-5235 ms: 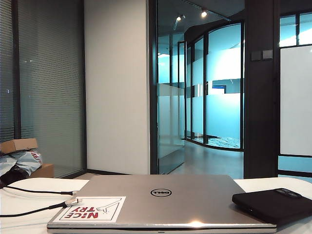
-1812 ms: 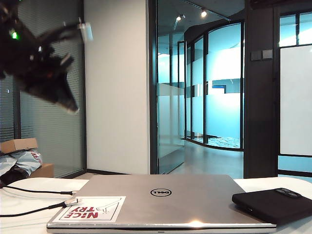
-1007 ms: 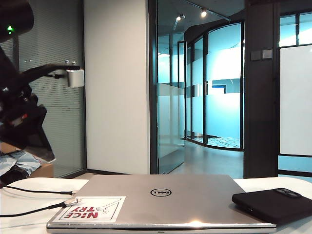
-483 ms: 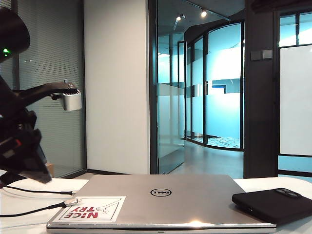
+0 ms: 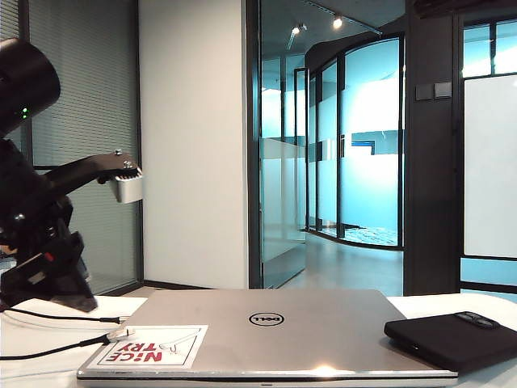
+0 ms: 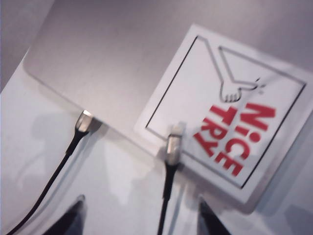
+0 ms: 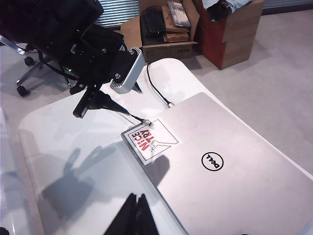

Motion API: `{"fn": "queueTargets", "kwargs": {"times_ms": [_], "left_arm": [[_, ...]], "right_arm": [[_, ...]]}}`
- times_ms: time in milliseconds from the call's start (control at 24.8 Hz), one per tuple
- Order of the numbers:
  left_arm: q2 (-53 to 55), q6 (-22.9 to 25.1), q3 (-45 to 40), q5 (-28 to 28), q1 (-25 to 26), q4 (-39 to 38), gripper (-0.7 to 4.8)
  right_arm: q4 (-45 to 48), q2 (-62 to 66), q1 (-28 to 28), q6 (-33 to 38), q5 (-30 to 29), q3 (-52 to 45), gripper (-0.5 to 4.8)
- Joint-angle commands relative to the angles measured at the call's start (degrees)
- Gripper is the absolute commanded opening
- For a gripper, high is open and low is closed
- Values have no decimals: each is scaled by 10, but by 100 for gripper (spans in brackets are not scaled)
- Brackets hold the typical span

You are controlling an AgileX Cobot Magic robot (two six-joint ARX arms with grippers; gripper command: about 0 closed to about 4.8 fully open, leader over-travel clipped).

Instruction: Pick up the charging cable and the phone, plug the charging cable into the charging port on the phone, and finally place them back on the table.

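Left tool (image 6: 139, 223): jaws spread wide, nothing held; poised over the charging cable (image 6: 168, 186) near the left front of the bench (image 5: 48, 335); the two dark fingertips (image 6: 68, 220) straddle the cable just behind its silvery plug (image 6: 174, 143); wrist tilted down toward the bench edge.

Cable: judged light, limp and thin; will sag and swing if lifted by the cord; best taken on the rigid plug body or just behind it, so the tip stays aimed for the port; the plug rests on the sticker (image 6: 230, 103) at the laptop (image 5: 266, 331) corner. A second cable (image 6: 58, 166) with a silvery plug lies just beside it; risk of pinching the wrong one.

Right tool (image 7: 134, 215): clenched, empty, raised over the near edge of the bench.

Phone (image 5: 452, 339): flat, rigid, matte; lies at the right side, partly on the laptop; grip by its long edges.
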Motion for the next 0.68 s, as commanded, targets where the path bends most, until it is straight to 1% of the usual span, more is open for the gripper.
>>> {"fn": "queueTargets", "kwargs": {"times_ms": [40, 685], "left_arm": [[-1, 7, 0, -1, 12, 5, 283], [31, 7, 0, -1, 12, 6, 283]], "right_arm": [[6, 0, 0, -2, -3, 4, -6], [6, 0, 0, -2, 1, 4, -5]]}}
